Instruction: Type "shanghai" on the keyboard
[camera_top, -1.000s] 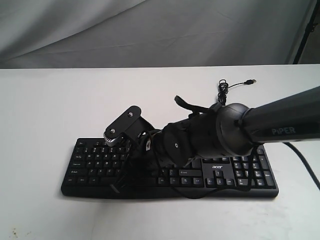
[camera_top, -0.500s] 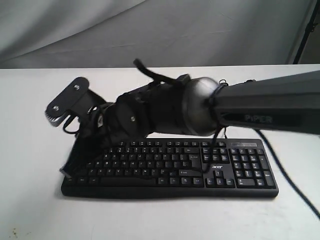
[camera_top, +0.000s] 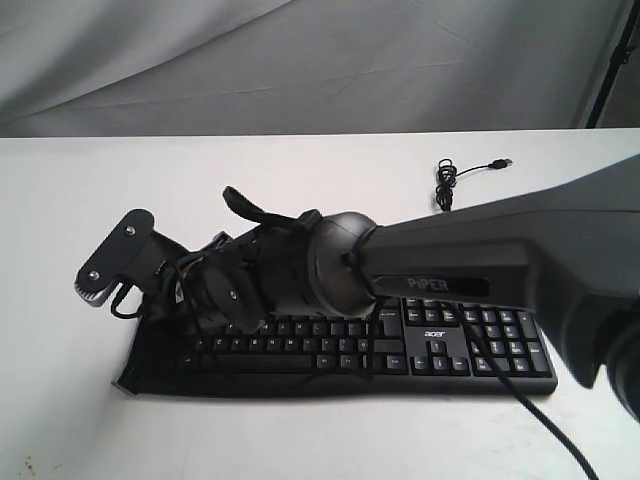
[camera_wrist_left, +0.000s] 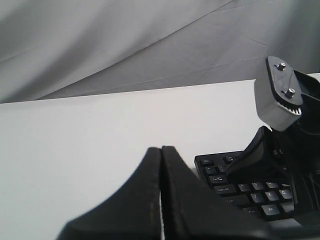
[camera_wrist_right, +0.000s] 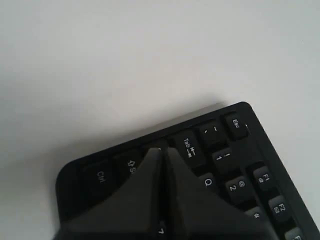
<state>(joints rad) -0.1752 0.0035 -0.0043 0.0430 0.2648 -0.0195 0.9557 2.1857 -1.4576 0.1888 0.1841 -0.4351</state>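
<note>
The black keyboard (camera_top: 432, 345) lies across the white table (camera_top: 300, 190), its thin USB cable (camera_top: 447, 180) coiled behind it. My right arm reaches over it from the right. The right gripper (camera_top: 150, 335) is at the keyboard's left end. In the right wrist view the right gripper (camera_wrist_right: 162, 150) is shut and empty, its tip over the keyboard (camera_wrist_right: 220, 160) between Shift and Tab, hiding Caps Lock. Whether it touches a key I cannot tell. My left gripper (camera_wrist_left: 161, 150) is shut and empty, held off the left end of the keyboard (camera_wrist_left: 225, 187).
A grey cloth backdrop (camera_top: 300, 60) hangs behind the table. A black stand (camera_top: 610, 60) rises at the back right. The right arm's black cable (camera_top: 520, 400) trails over the keyboard's front edge on the right.
The right arm swung left from the middle of the keyboard to its left end, rising on the way and then coming lower over the leftmost keys.
</note>
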